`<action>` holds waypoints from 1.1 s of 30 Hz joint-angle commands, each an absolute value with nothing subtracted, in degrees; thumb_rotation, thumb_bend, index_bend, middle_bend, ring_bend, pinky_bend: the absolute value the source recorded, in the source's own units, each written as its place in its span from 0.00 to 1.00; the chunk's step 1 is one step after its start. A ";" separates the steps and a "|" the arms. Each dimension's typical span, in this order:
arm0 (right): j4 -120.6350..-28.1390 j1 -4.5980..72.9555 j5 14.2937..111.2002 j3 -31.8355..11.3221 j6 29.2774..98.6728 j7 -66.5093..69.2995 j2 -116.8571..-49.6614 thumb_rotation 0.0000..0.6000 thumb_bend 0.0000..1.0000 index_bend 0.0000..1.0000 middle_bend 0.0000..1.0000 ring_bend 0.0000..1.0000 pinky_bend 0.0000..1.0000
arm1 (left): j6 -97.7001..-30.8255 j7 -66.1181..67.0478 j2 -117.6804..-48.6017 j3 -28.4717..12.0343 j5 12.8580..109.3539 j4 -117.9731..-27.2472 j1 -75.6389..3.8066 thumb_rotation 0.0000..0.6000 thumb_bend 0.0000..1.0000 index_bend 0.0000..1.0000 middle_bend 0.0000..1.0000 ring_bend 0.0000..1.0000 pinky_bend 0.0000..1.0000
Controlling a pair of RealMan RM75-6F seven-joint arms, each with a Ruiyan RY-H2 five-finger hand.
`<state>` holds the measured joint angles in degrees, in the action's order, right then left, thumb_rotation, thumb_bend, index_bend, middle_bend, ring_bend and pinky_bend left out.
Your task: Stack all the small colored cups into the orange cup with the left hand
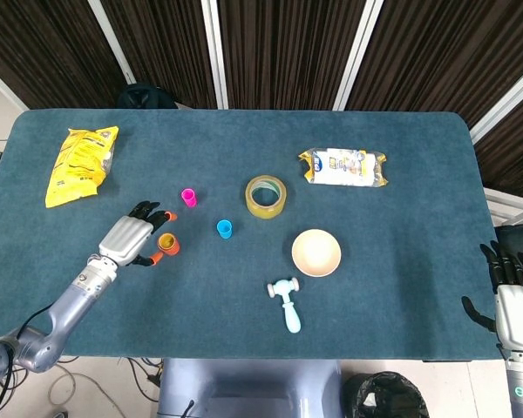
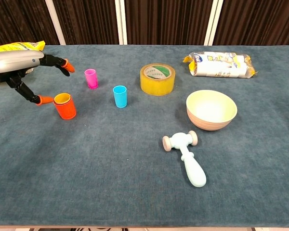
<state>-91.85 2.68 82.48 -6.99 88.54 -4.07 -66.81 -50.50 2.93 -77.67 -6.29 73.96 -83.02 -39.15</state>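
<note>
The orange cup [image 1: 167, 244] [image 2: 65, 106] stands upright at the table's left with a yellow cup nested inside it, only the yellow rim [image 2: 62, 98] showing. My left hand [image 1: 135, 237] [image 2: 24, 67] hovers just left of it, fingers spread, holding nothing. A pink cup [image 1: 188, 198] [image 2: 91, 78] and a blue cup [image 1: 224, 228] [image 2: 119, 96] stand upright to the right of the orange cup. My right hand [image 1: 512, 287] hangs off the table's right edge, fingers apart and empty, seen only in the head view.
A roll of yellow tape [image 1: 266, 196] [image 2: 157, 79], a cream bowl [image 1: 316, 252] [image 2: 211, 109] and a pale blue toy hammer [image 1: 286, 304] [image 2: 187, 157] sit mid-table. A yellow snack bag [image 1: 81, 163] lies far left, a white packet [image 1: 343, 166] [image 2: 220, 64] at the back right.
</note>
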 commanded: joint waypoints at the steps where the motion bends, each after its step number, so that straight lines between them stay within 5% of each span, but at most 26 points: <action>1: -91.93 2.68 82.45 -7.01 88.51 -3.97 -66.81 1.00 0.32 0.09 0.08 0.13 0.08 | -52.15 3.43 -78.27 -7.50 73.28 -83.38 -39.11 1.00 0.27 0.16 0.18 0.00 0.00; 7: -91.93 2.74 82.45 -6.94 88.33 -4.09 -66.91 1.00 0.32 0.09 0.08 0.13 0.08 | -54.29 3.87 -81.46 -10.29 72.76 -82.50 -40.45 1.00 0.27 0.19 0.19 0.00 0.00; 14: -91.72 2.86 82.24 -6.93 87.97 -4.13 -67.04 1.00 0.32 0.09 0.08 0.13 0.08 | -48.91 7.53 -85.11 -12.44 69.58 -79.46 -45.48 1.00 0.27 0.20 0.19 0.00 0.00; 33: -91.84 2.81 81.91 -7.03 87.78 -3.65 -66.72 1.00 0.32 0.09 0.08 0.13 0.08 | -44.91 18.62 -93.72 -12.96 61.01 -72.16 -51.75 1.00 0.27 0.23 0.20 0.00 0.00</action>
<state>-91.84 2.81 81.94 -7.04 87.80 -3.62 -66.72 -45.01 18.10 -93.12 -12.98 61.70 -72.74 -51.36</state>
